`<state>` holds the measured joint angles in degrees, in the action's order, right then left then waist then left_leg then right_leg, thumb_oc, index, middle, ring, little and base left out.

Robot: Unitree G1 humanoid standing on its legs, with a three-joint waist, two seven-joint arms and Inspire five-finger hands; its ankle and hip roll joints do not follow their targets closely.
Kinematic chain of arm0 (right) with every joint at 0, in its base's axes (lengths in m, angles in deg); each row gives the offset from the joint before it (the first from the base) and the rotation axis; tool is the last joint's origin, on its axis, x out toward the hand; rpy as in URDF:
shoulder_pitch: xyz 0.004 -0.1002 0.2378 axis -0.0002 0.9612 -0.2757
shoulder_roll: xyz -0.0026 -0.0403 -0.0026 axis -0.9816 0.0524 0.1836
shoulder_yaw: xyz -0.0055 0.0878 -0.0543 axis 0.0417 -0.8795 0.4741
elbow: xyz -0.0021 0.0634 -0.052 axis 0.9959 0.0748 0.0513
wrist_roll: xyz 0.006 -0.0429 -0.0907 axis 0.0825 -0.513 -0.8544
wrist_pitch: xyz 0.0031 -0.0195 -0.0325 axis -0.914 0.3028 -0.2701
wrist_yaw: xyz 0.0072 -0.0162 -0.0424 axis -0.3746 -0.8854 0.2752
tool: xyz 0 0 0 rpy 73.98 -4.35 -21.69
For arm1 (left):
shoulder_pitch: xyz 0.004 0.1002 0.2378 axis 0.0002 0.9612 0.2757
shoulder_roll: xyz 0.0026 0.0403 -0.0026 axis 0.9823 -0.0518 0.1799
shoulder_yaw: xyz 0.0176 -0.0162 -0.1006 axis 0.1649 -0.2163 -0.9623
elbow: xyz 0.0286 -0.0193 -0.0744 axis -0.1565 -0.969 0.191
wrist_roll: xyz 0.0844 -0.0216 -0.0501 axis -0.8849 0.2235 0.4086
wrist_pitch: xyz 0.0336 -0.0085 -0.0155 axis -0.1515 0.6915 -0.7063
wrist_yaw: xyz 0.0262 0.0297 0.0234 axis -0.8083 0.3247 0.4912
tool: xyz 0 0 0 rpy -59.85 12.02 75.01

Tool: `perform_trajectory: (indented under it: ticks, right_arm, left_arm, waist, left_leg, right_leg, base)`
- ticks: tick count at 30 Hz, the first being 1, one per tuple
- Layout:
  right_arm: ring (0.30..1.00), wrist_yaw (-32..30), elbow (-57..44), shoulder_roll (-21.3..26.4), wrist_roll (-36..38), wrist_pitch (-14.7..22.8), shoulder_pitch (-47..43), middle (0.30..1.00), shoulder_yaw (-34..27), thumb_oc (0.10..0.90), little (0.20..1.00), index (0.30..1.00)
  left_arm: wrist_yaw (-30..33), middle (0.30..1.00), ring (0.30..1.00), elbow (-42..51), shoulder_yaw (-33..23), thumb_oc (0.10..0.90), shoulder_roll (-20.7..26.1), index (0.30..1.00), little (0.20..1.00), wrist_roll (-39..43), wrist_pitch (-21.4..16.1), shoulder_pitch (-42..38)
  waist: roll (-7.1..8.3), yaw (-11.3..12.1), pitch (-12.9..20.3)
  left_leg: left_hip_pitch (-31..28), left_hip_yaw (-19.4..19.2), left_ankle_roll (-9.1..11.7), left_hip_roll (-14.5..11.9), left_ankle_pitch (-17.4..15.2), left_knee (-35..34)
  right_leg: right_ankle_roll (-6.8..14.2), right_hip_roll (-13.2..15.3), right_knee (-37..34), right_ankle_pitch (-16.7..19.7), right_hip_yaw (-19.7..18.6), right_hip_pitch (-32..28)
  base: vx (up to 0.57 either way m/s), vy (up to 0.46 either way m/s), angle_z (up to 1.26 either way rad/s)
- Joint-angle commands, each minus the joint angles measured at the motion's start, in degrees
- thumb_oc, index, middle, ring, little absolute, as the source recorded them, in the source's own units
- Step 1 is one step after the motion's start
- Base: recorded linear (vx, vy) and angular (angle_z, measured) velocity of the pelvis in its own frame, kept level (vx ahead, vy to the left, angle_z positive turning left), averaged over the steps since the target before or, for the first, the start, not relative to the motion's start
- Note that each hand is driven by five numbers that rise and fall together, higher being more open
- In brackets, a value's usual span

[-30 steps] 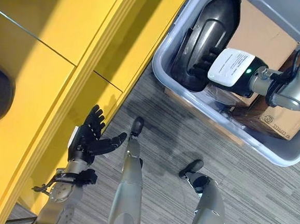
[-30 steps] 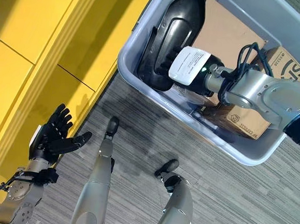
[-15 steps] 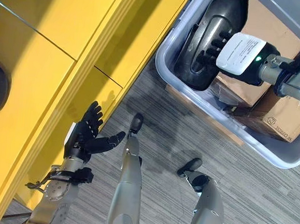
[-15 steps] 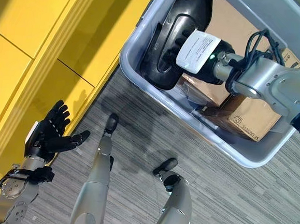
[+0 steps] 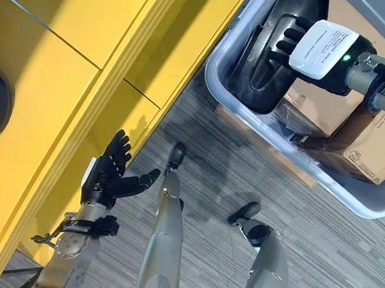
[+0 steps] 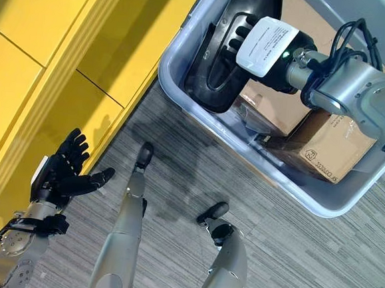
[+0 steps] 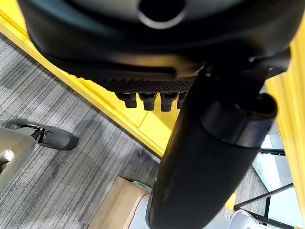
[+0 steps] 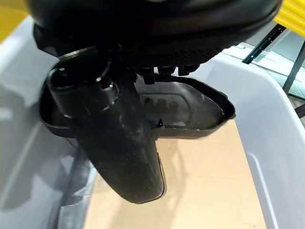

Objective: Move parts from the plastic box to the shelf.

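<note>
Right hand (image 6: pixel 254 39) reaches into the plastic box (image 6: pixel 202 111), fingers loosely spread against the black part (image 6: pixel 215 72), not wrapped round it. It could slip if lifted now. Left hand (image 5: pixel 106 177) hangs open beside the yellow shelf (image 5: pixel 43 85).

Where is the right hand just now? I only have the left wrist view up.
Observer: The right hand is inside the grey plastic box, at a black moulded part.
Operator: Anything else in that box?
Observer: Yes, cardboard boxes lie beside the part.
Operator: And how does my left hand look from above?
Observer: The left hand is open and holds nothing, above the floor beside the yellow shelf.
</note>
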<state>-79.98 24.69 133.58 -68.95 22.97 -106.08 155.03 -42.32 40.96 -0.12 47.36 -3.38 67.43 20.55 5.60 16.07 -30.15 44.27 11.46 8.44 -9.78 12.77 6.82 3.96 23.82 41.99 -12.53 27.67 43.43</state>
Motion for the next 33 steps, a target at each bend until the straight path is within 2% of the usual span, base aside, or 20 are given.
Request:
perform_trajectory:
  ticks: [1,7,19,20,21,22,23,29,33]
  right_arm:
    - [1.0,-2.8,1.7,2.1,-0.9,-2.9,-6.8,1.0,-0.2,0.9,1.0,1.0]
    - [1.0,-3.3,4.0,1.8,-2.1,-3.3,-6.1,1.0,-0.2,0.9,1.0,1.0]
    - [1.0,-3.5,8.5,-0.5,-2.3,-4.3,-4.7,1.0,-0.2,0.9,1.0,1.0]
    - [0.945,-3.5,8.6,-0.6,-2.3,-4.3,-4.8,0.945,-0.2,0.861,0.945,0.945]
    - [0.555,-3.4,9.0,-0.6,-2.1,-4.3,-4.3,0.555,-0.2,0.582,0.555,0.555]
    - [0.495,-3.4,9.0,-0.6,-2.1,-4.3,-4.3,0.495,-0.2,0.539,0.495,0.495]
    - [0.3,-3.4,9.1,-0.7,-2.1,-4.3,-4.0,0.3,-0.2,0.4,0.3,0.3]
    - [0.3,-3.4,8.6,-1.0,-1.2,-4.1,-3.6,0.3,-0.2,0.4,0.3,0.3]
    - [0.3,-3.1,7.5,-1.3,-0.6,-3.7,-2.4,0.3,-0.2,0.4,0.3,0.3]
  left_arm:
    - [0.6,1.0,1.0,4.5,-4.7,0.9,3.1,1.0,1.0,-0.2,-5.4,0.7]
    - [0.6,1.0,1.0,5.3,-5.0,0.9,3.4,1.0,1.0,0.2,-5.7,1.4]
    - [1.1,1.0,1.0,5.9,-3.6,0.9,1.8,1.0,1.0,1.1,-6.0,0.3]
    - [1.1,1.0,1.0,5.9,-3.6,0.9,1.8,1.0,1.0,1.1,-6.0,0.3]
    - [1.2,1.0,1.0,6.2,-3.5,0.9,1.6,1.0,1.0,1.2,-6.1,0.3]
    - [1.2,1.0,1.0,6.2,-3.5,0.9,1.6,1.0,1.0,1.2,-6.1,0.3]
    - [1.3,1.0,1.0,6.1,-3.4,0.9,1.5,1.0,1.0,1.2,-6.1,0.2]
    - [1.3,1.0,1.0,5.4,-3.0,0.9,1.6,1.0,1.0,0.8,-6.1,-0.4]
    - [1.0,1.0,1.0,4.4,-2.1,0.9,2.0,1.0,1.0,0.6,-5.7,-1.3]
  waist:
    - [2.71,1.5,0.4]
    - [2.17,1.9,0.4]
    - [0.01,2.2,0.4]
    - [0.03,2.2,0.4]
    - [-0.22,2.0,0.4]
    - [-0.22,2.0,0.4]
    - [-0.38,2.0,0.4]
    - [-0.42,1.7,0.4]
    - [-0.13,1.7,0.4]
  left_leg:
    - [-5.7,-4.4,-1.0,-0.7,-8.5,1.5]
    - [-3.1,-3.7,-1.1,0.0,-9.3,3.5]
    - [5.2,-2.7,-1.4,1.9,-12.8,12.6]
    - [5.3,-2.7,-1.4,1.9,-12.9,12.7]
    - [6.0,-2.7,-1.5,2.1,-13.2,13.6]
    - [6.1,-2.7,-1.5,2.1,-13.2,13.6]
    - [6.2,-2.7,-1.5,2.2,-13.3,13.9]
    - [6.7,-2.7,-1.4,2.5,-13.2,14.5]
    - [5.1,-2.9,-1.2,2.5,-12.7,13.4]
  right_leg:
    - [6.3,-3.2,-7.5,4.0,-1.6,-5.4]
    - [6.3,-2.8,-5.7,3.4,-1.8,-3.2]
    - [6.4,-0.8,0.3,1.8,-2.7,2.8]
    - [6.4,-0.7,0.4,1.7,-2.7,2.9]
    - [6.4,-0.4,0.9,1.6,-2.9,3.5]
    - [6.4,-0.4,0.9,1.6,-2.9,3.5]
    - [6.3,-0.3,1.1,1.5,-2.9,3.7]
    - [6.1,-0.2,1.2,1.5,-2.7,3.5]
    - [5.9,-0.4,0.0,2.0,-2.2,1.7]
  base:
    - [0.01,0.017,0.03]
    - [0.0,0.0,0.01]
    - [0.0,0.012,0.04]
    - [0.0,0.0,0.0]
    - [0.0,0.0,0.0]
    - [0.0,0.0,0.0]
    - [0.0,0.0,0.0]
    - [-0.01,0.003,0.01]
    - [-0.04,0.026,0.04]
